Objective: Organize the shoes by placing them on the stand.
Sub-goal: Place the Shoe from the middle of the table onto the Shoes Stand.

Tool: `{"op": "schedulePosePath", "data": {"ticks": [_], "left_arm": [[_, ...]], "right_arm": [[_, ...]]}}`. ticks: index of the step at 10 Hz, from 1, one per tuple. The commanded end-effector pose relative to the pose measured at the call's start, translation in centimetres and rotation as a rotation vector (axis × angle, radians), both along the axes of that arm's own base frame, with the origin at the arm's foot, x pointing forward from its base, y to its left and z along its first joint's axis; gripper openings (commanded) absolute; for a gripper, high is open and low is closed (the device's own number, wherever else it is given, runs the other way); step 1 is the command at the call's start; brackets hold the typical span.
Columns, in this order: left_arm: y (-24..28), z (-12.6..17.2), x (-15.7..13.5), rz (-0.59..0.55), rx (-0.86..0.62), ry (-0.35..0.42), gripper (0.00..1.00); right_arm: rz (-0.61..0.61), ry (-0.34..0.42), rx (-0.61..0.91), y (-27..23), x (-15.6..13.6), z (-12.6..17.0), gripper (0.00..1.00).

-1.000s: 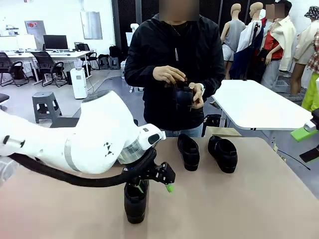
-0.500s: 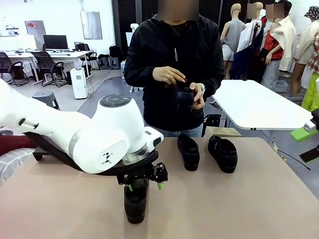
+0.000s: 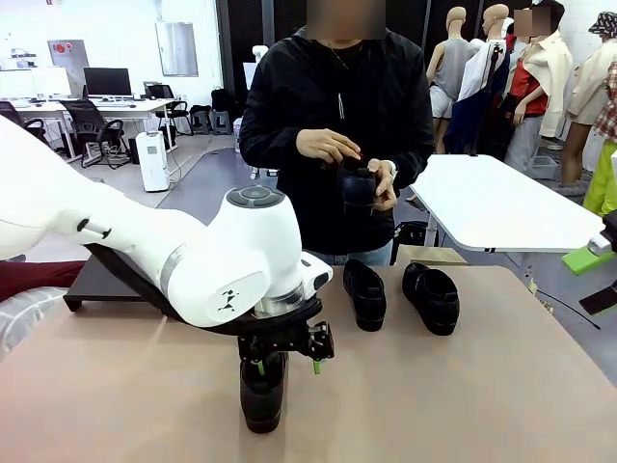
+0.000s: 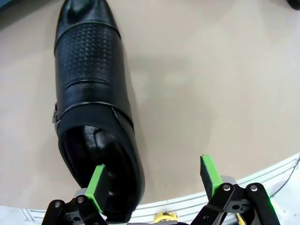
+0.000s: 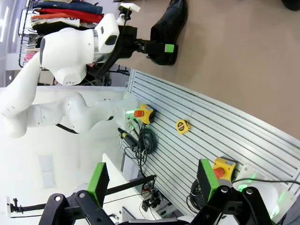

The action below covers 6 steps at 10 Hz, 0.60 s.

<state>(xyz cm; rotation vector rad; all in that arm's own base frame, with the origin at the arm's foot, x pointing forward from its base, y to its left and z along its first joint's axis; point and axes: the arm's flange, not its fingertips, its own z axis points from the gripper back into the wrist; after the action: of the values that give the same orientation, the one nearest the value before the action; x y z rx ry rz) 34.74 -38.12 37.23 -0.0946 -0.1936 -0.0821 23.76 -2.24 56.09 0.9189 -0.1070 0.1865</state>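
— Shoes (image 3: 431,297), the black glossy leather loafers with rounded toes: where are they sitting?

— One loafer (image 3: 261,397) is lying on the tan tabletop (image 3: 482,395) near the robot's edge, with its toe pointing away from the robot. A pair of loafers (image 3: 364,292) is resting side by side near the far edge, in front of the person. The person's hands (image 3: 328,145) are holding the fourth loafer (image 3: 357,185) at waist height.

— And the stand?

— A low matte black platform (image 3: 96,280) is sitting at the table's far left, partly hidden behind the white left arm. The loafers on the table are lying apart from it.

— What is the left gripper (image 4: 153,180) doing?

— It is hovering over the near loafer's heel end with its jaws spread wide. In the left wrist view one green pad (image 4: 97,185) is showing in front of the heel opening, while the other is hanging over bare tabletop. Whether either pad is touching leather, I cannot tell.

— And the right gripper (image 5: 153,180)?

— It is standing spread too, gripping nothing, and hanging well apart from the loafers.
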Motion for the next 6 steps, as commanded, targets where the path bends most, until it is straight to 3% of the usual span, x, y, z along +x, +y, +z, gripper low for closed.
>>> {"op": "schedulePosePath", "data": {"ticks": [1,3,4,5,6], "left_arm": [[-1.30,-1.45,1.05,0.045,0.060,0.023,1.00],[-1.48,-1.55,1.14,0.042,0.072,0.008,1.00],[-1.50,-1.32,1.05,0.041,0.077,-0.010,0.41],[-1.50,-1.20,1.00,0.043,0.079,-0.017,0.00],[-1.51,-1.20,1.00,0.044,0.087,-0.011,0.00]], "right_arm": [[0.021,-0.017,0.006,-0.24,0.04,0.25,1.00],[0.021,-0.017,0.006,-0.24,0.04,0.25,1.00],[0.021,-0.017,0.006,-0.24,0.04,0.25,1.00],[0.021,-0.017,0.006,-0.24,0.04,0.25,1.00],[0.021,-0.017,0.006,-0.24,0.04,0.25,1.00]]}}
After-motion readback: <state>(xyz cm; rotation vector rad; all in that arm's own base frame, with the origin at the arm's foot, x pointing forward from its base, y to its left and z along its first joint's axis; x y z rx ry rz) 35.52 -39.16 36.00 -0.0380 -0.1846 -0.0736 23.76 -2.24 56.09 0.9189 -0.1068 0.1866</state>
